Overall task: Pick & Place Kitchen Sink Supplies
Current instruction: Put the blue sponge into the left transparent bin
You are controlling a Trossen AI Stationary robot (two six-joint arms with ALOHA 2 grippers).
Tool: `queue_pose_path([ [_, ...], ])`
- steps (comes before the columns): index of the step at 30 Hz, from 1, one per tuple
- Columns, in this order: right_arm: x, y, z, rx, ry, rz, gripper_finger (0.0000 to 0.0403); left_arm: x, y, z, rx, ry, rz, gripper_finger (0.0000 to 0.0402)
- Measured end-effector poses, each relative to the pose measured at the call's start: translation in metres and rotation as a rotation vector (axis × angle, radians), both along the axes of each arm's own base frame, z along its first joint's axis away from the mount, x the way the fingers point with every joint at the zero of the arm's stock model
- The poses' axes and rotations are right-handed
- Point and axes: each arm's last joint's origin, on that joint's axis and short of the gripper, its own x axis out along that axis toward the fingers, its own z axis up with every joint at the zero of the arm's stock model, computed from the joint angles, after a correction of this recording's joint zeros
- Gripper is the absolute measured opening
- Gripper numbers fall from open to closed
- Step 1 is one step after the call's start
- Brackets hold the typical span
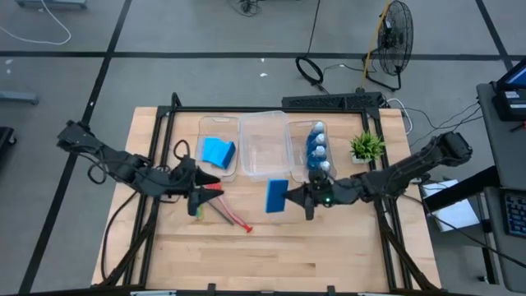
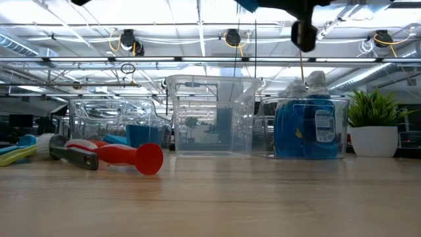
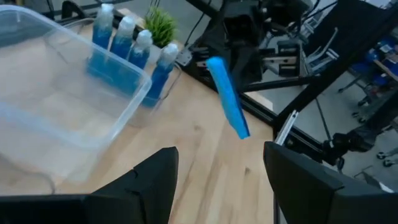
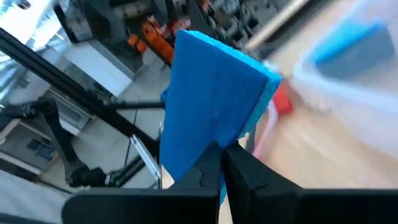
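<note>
High view: my right gripper (image 1: pixel 294 197) is clamped on a blue sponge (image 1: pixel 277 196), held just in front of the middle bin (image 1: pixel 263 146); my left gripper (image 1: pixel 200 197) waits, fingers apart, over the brushes (image 1: pixel 223 210). Right wrist view: sponge (image 4: pixel 214 118) pinched edge-on, so I judge transport underway; next, hand it over to the left gripper and release.

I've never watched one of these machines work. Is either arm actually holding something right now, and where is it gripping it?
Yes. The right gripper pinches a blue sponge by one edge, lifted off the table. The left gripper is open and holds nothing.
</note>
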Motion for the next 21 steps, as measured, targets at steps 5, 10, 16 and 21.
queue_pose_path([
  [5, 0.004, -0.009, 0.005, -0.034, -0.052, -0.025, 0.0000, 0.021, 0.000, -0.005, 0.010, -0.024, 0.030, 0.0241],
  [10, 0.005, -0.014, 0.006, -0.034, -0.055, -0.046, 0.0000, 0.043, 0.001, -0.010, -0.009, -0.056, -0.001, 0.0241],
  [16, 0.006, -0.017, 0.006, -0.038, -0.054, -0.054, 0.0000, 0.072, 0.006, -0.017, -0.009, -0.112, -0.005, 0.0241],
  [21, 0.006, -0.017, 0.005, -0.039, -0.046, -0.053, 0.0000, 0.092, 0.011, -0.025, -0.038, -0.155, -0.020, 0.0241],
])
